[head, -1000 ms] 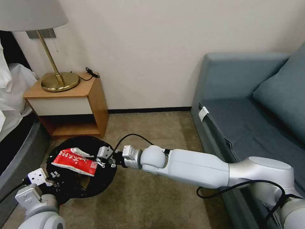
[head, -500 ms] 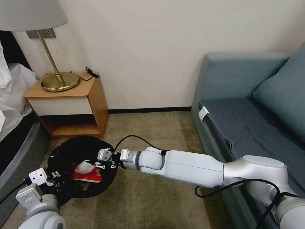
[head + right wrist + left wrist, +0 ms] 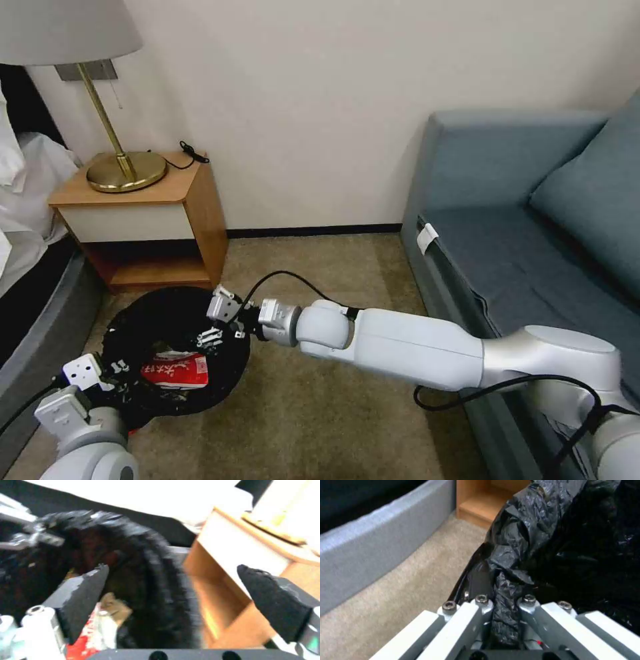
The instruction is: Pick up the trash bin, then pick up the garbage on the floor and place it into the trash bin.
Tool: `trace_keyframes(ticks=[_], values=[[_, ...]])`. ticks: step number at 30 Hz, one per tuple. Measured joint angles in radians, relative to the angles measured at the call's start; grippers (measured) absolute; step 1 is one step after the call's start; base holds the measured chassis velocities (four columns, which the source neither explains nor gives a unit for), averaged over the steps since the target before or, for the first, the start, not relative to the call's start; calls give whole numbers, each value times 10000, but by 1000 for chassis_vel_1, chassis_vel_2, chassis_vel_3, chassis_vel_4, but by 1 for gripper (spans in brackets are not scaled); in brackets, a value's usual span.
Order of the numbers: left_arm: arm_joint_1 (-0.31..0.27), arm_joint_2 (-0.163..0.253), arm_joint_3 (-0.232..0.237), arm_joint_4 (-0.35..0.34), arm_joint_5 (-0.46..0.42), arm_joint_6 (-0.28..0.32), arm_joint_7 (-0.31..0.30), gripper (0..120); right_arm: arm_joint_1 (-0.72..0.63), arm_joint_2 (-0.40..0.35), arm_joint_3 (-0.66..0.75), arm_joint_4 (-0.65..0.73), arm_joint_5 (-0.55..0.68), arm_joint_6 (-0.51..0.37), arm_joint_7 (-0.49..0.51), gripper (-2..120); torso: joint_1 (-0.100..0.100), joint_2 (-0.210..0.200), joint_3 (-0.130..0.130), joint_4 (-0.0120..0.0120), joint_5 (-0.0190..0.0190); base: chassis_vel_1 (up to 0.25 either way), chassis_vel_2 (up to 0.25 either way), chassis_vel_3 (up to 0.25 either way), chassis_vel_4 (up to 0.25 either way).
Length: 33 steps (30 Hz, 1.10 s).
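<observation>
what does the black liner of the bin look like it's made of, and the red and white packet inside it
The crinkly black liner of the trash bin looks like thin plastic film: glossy highlights, sharp crumpled folds, bunched where the left gripper pinches it. The crumpled red-and-white packet lying inside seems to be printed plastic or foil wrapper, creased and slightly shiny; which one is unclear. The right gripper hangs open over the rim.

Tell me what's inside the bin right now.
A red-and-white packet lies in the bin, with a brown scrap beside it. The black liner hides the bottom. The right hand is open above; the left hand grips the rim.
</observation>
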Motion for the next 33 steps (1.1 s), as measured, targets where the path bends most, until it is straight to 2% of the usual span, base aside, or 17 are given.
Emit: trace_keyframes(ticks=[7,10,16,18,20,24,33], values=[[33,0,-64,172,-756,51,-199,3,-254,-964,694,630,25,-6,120,100,0,0,0,-1,1,0,0,0,0],[-57,0,-32,313,-1466,233,-409,3,-511,-1680,1209,1143,40,-26,170,100,0,0,0,-3,0,0,0,0,0],[-133,0,-18,564,-1938,320,-567,3,-738,-2189,1608,1481,44,-52,196,100,0,0,-1,-1,1,0,0,0,0],[-257,0,-15,860,-2554,403,-803,3,-999,-2505,1854,1726,22,-58,201,100,0,0,0,-1,1,0,0,0,0],[-342,0,-19,1125,-2785,438,-933,3,-1275,-2701,2081,1910,-3,-62,203,100,0,0,-1,-2,-2,0,0,0,0],[-454,0,-27,1565,-3066,527,-1106,3,-1937,-3021,2577,2207,-105,-64,191,100,0,0,-1,-1,-1,0,0,0,0],[-625,0,-86,2097,-3139,579,-1290,3,-2698,-3405,3069,2381,-309,74,117,100,0,1,-1,-1,1,0,0,0,0]])
